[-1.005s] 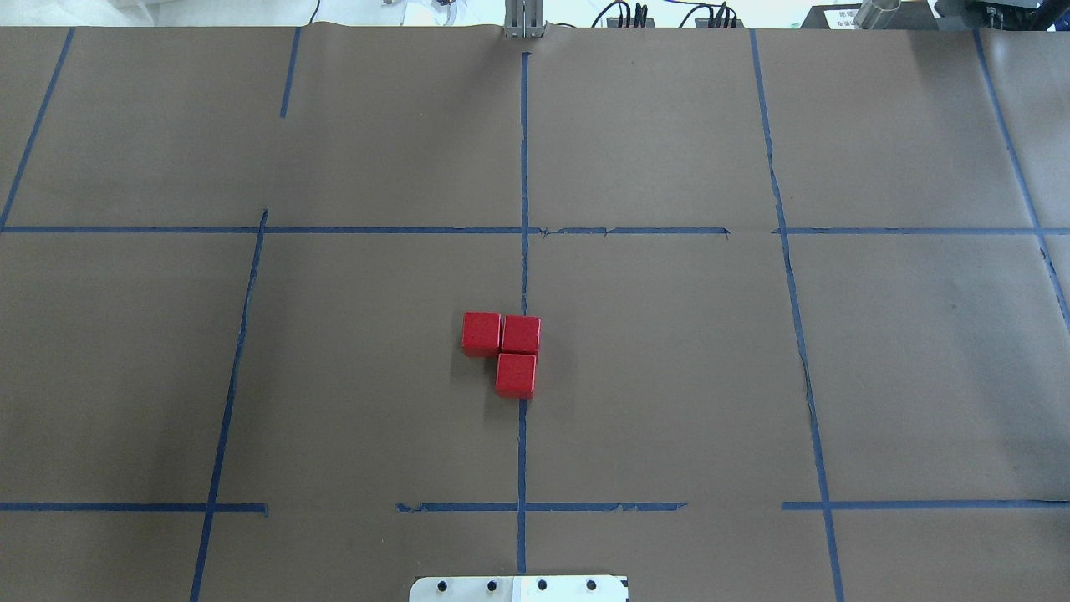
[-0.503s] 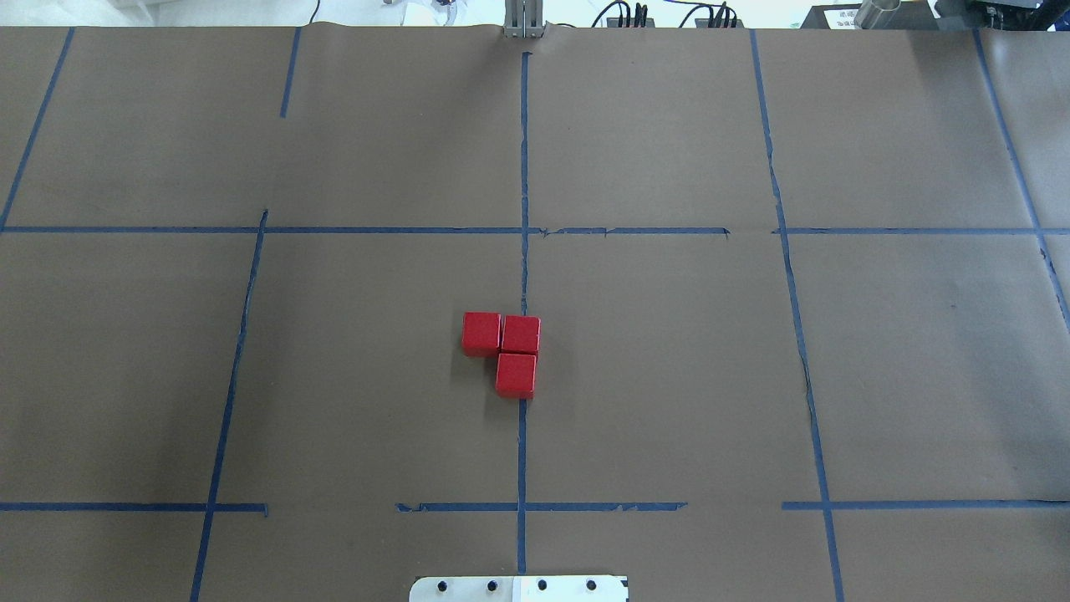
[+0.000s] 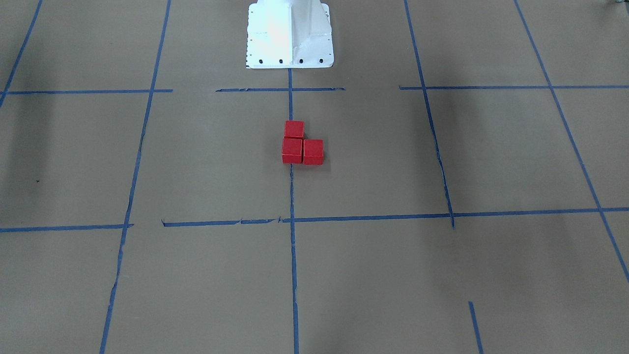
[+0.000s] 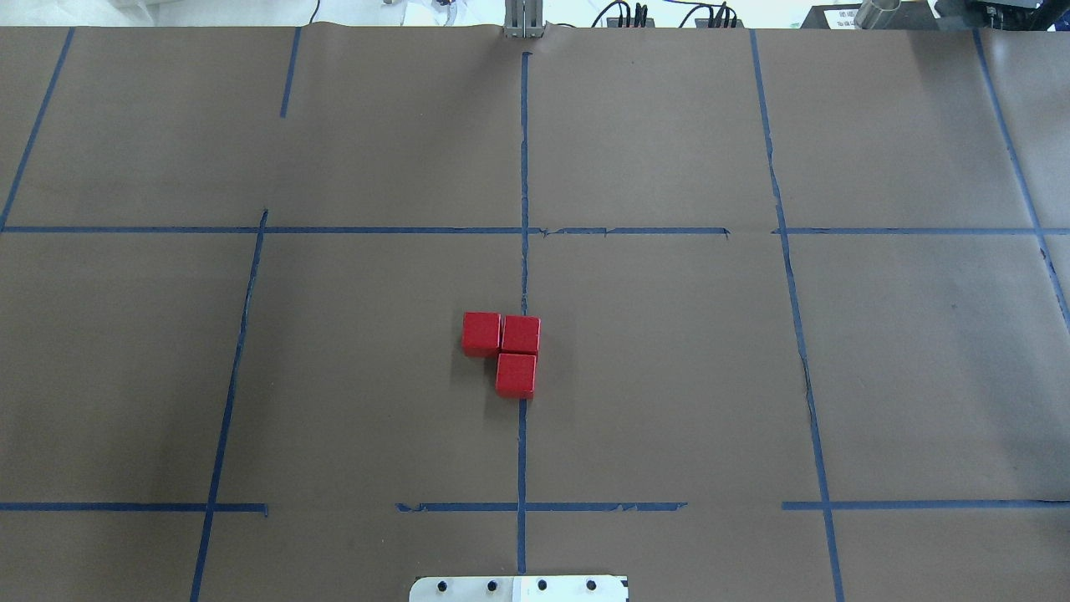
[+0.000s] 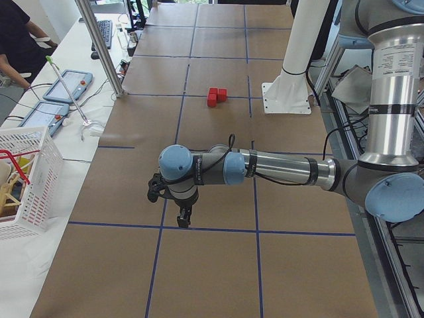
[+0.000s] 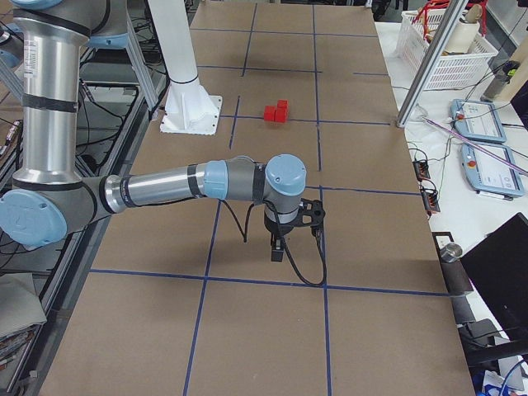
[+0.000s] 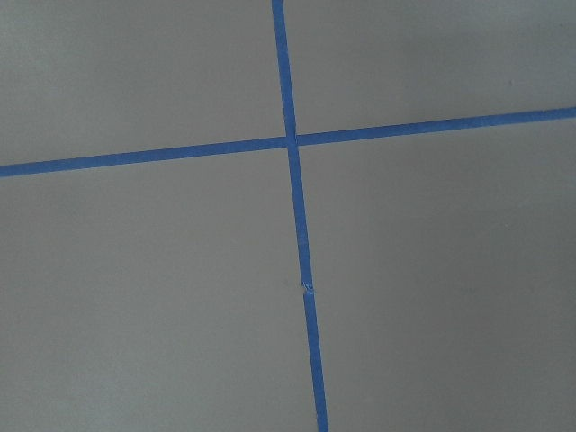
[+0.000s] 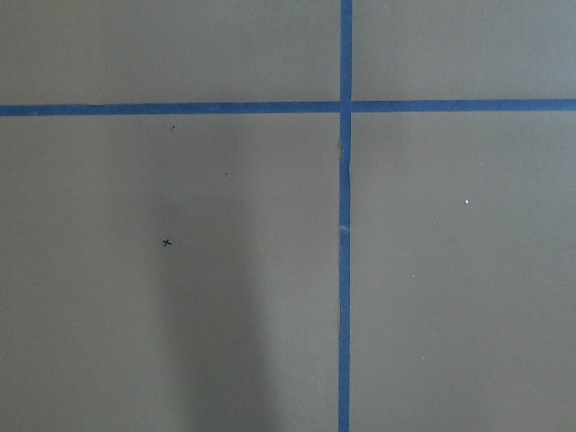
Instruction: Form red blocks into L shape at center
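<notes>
Red blocks in L at center; left pincer, right pincer well apart

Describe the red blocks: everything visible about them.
The red blocks are three small, identical cubes with plain matte faces. They lie flat near the middle of the brown paper. They form an L, set tight together: the corner cube and the one nearer the robot sit on the vertical blue tape line, and the third juts toward the robot's left. None is stacked. Only the surface and each other touch them.
</notes>
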Controlling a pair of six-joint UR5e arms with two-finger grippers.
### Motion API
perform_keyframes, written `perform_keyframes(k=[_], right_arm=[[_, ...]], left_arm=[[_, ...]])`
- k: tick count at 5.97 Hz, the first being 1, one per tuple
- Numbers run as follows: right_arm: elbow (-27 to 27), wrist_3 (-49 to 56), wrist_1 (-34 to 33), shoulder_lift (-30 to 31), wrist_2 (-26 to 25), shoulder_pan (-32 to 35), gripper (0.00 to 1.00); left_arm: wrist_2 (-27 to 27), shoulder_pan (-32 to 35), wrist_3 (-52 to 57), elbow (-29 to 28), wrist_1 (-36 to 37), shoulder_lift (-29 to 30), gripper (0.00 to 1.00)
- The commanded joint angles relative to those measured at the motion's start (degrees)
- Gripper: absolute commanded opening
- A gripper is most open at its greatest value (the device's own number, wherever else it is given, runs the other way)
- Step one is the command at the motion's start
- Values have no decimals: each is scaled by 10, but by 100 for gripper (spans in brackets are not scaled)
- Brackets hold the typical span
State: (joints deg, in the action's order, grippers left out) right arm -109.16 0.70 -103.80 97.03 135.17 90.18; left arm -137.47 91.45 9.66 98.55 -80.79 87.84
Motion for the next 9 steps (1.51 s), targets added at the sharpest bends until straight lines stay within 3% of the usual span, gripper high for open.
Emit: perform_keyframes(k=[1,9], right_arm=[[-5,0,-1,0,0,0,100],[-16,0,-4,5,-1,0,100]], left_arm=[[0,-1,0,1,1,0,100],[-1,-1,0,11,-1,-12,100]])
